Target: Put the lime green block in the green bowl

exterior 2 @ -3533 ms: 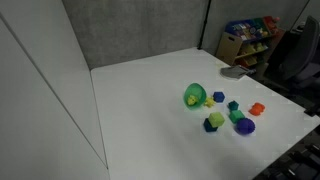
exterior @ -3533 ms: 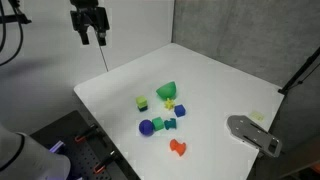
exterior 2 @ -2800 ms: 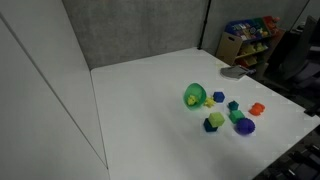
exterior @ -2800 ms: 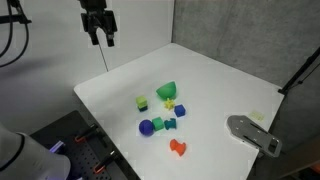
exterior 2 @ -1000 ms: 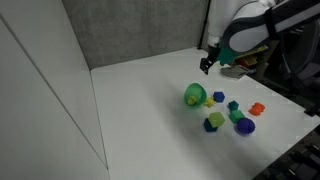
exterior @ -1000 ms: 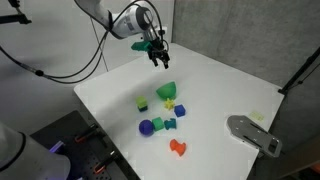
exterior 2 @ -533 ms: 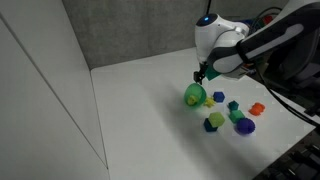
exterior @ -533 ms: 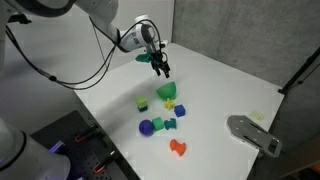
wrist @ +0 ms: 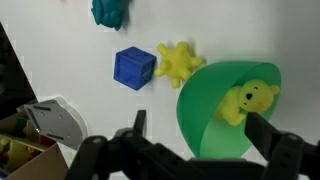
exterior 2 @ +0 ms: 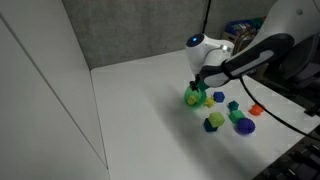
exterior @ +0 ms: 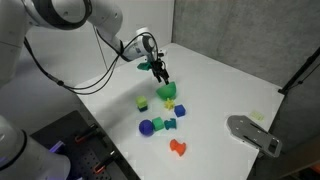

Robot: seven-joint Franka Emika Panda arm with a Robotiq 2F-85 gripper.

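While the white counter (exterior: 230, 85) carries the toys and the green bowl (exterior: 167, 92) sits just below the empty, spread-open hand (exterior: 160, 72), the lime green block (exterior: 142, 103) lies ungrasped near the bowl, so the approach seems underway, next calling for descending onto the bowl.

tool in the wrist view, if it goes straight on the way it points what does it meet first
Probably the small bright green plastic bowl, which lies straight ahead of the open tool in the wrist view; depth is unclear.
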